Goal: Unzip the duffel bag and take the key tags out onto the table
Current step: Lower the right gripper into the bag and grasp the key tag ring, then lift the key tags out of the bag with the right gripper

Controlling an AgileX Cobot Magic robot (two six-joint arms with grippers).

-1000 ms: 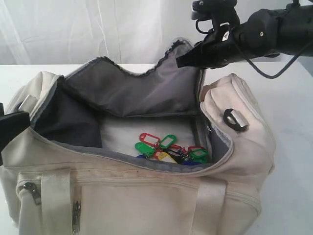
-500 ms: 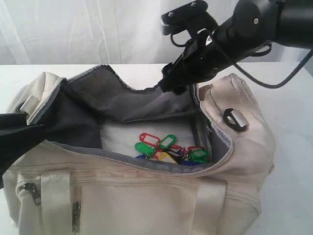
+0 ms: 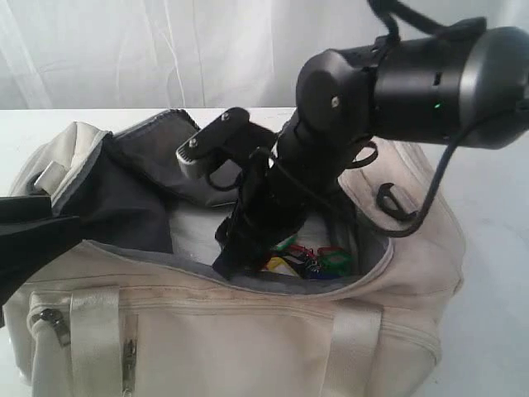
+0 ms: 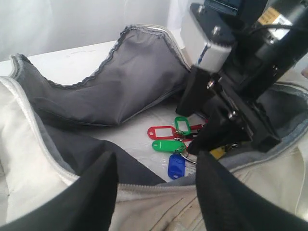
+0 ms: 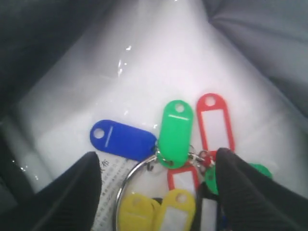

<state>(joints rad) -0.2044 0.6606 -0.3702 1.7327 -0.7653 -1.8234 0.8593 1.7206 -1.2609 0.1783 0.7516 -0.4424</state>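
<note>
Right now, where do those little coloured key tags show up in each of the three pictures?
Exterior view: key tags right of centre, inside the open duffel bag, partly hidden behind the black arm.
Left wrist view: key tags near the picture's middle, beside that arm's tip.
Right wrist view: key tags close up, several colours on a ring.
Shared landmark: the bag's pale floor under the tags.

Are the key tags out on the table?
No, the key tags lie inside the unzipped duffel bag, under the open right gripper.
</note>
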